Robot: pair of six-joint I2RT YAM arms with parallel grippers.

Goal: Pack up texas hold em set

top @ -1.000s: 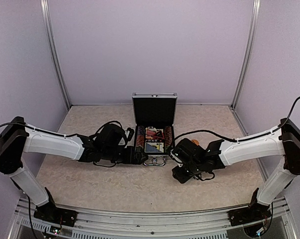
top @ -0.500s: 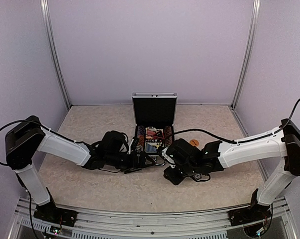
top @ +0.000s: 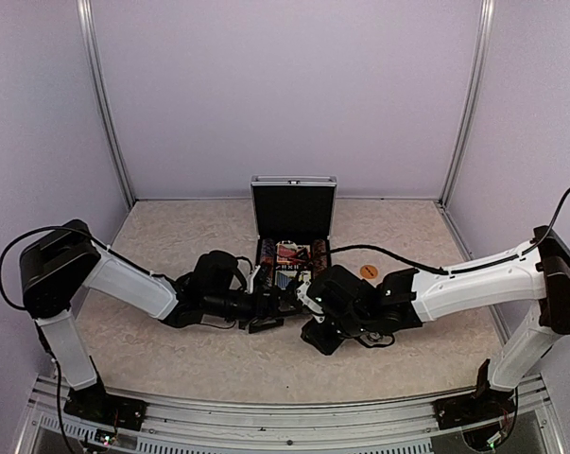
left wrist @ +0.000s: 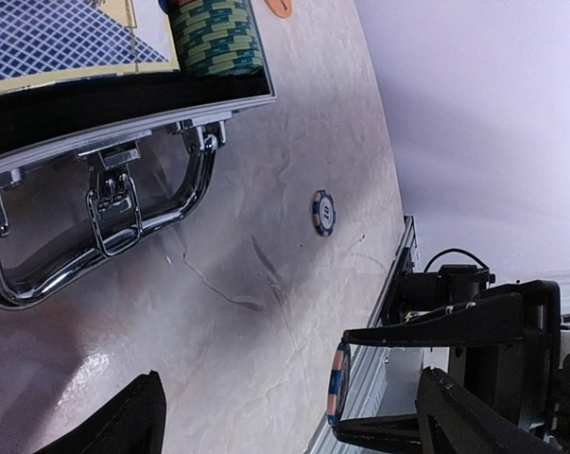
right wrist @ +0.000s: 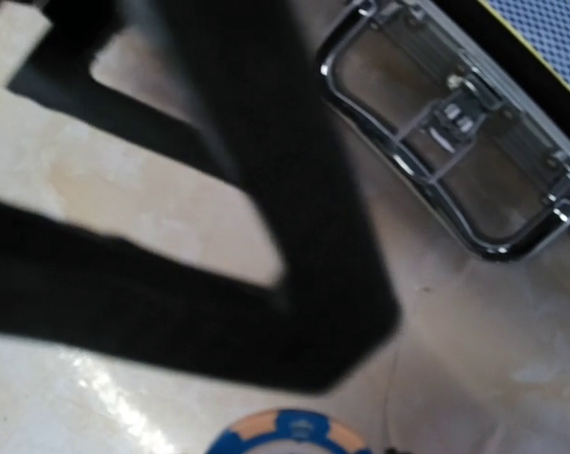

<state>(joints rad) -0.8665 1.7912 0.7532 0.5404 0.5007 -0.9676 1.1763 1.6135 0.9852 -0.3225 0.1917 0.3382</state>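
Note:
The silver case point(top: 294, 257) lies open at the table's middle, its lid point(top: 294, 208) upright. In the left wrist view it holds a blue-patterned card deck point(left wrist: 48, 43) and a green striped chip stack point(left wrist: 216, 38), and its chrome handle point(left wrist: 105, 236) faces me. My right gripper point(top: 306, 305) is shut on a blue-and-orange chip point(left wrist: 337, 383) held on edge just in front of the case; the chip also shows in the right wrist view point(right wrist: 289, 435). My left gripper point(top: 268, 310) is open and empty, facing the right gripper closely.
A second blue chip point(left wrist: 323, 212) lies flat on the table right of the handle. An orange disc point(top: 368, 271) lies right of the case. The metal rail point(top: 285, 411) runs along the near table edge.
Both arms have closed in toward each other in front of the case: the left gripper moved right, and the right gripper moved left with the chip.

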